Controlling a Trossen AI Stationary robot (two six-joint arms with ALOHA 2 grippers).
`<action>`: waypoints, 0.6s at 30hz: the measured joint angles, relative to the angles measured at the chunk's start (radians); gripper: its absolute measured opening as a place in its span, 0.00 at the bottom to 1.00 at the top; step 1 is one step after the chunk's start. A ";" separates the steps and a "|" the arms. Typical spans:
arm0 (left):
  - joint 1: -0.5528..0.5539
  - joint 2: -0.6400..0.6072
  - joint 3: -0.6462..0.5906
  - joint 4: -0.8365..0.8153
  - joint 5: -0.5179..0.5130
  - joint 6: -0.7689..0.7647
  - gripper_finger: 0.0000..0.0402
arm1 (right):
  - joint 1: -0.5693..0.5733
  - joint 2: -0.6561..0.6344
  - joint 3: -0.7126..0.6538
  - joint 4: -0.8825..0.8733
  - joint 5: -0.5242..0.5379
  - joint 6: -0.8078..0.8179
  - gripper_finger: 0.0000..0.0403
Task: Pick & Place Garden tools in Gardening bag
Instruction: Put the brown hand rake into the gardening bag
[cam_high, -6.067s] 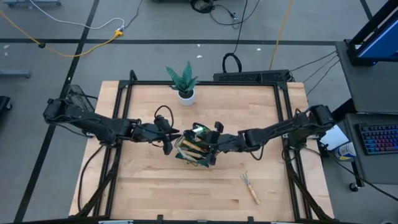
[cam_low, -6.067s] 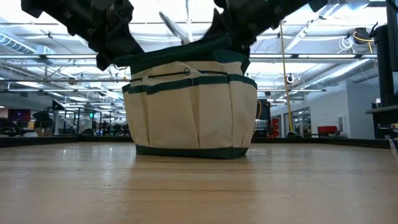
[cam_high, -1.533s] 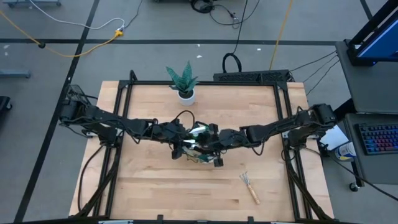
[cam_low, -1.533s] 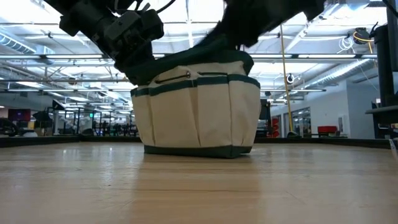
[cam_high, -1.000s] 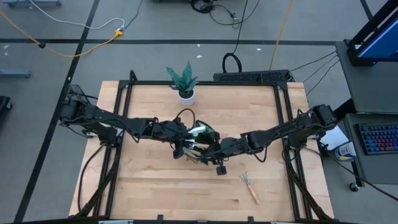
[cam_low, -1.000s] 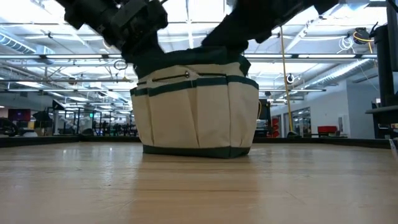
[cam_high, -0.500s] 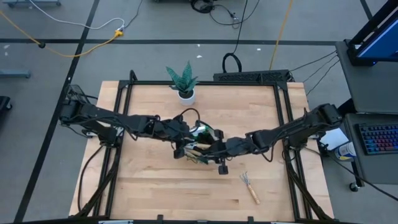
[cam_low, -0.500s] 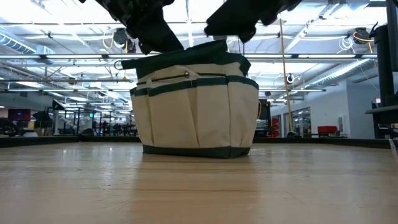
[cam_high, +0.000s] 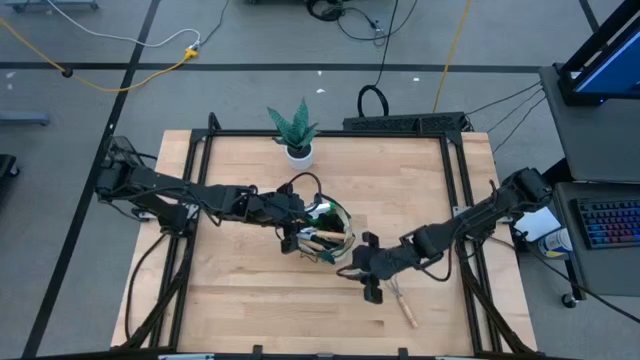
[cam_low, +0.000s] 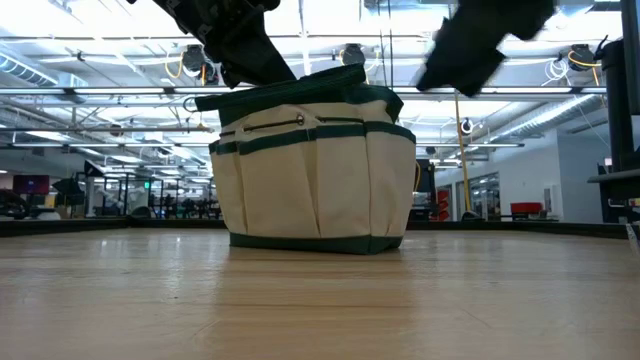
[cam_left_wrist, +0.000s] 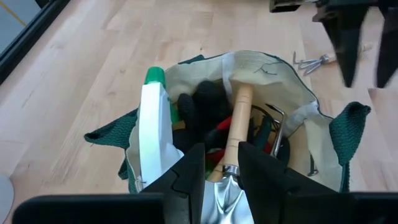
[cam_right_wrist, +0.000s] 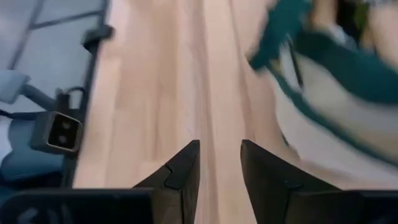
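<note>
The beige gardening bag (cam_high: 328, 235) with green trim stands upright on its base mid-table. Inside it show a white and green spray bottle (cam_left_wrist: 152, 124), a black and red glove (cam_left_wrist: 205, 106) and a wooden-handled trowel (cam_left_wrist: 238, 124), handle toward the right rim. My left gripper (cam_left_wrist: 222, 168) hovers over the bag's left rim, with the trowel's metal blade (cam_left_wrist: 224, 196) held between its fingers. My right gripper (cam_high: 370, 288) hangs open above bare table, to the near right of the bag. A hand rake (cam_high: 403, 300) lies flat just right of that gripper. My left gripper stands with one finger (cam_left_wrist: 189, 171) on each side of the trowel's blade, slanting down from the table's left. The trowel lies in the bag, its handle resting on the glove.
A spiky green plant in a white pot (cam_high: 295, 130) stands at the far edge, left of centre. The black frame rails (cam_high: 455, 200) run along the table's sides. Bare wood lies near the front edge and on the left half.
My right gripper has left the bag's top and swung toward the table's near right, toward the hand rake, rolling as it went. My left gripper has risen a little above the bag's left rim. The bag has shifted slightly to the right.
</note>
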 joint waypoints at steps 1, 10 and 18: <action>0.000 0.000 0.000 0.000 0.000 -0.002 0.25 | 0.007 0.000 0.000 -0.023 0.014 0.029 0.27; 0.000 0.000 0.000 0.000 0.001 -0.012 0.25 | 0.093 0.004 0.000 -0.181 0.046 0.298 0.27; 0.000 0.000 0.000 0.000 0.001 -0.073 0.25 | 0.188 0.006 0.000 -0.311 0.029 0.594 0.27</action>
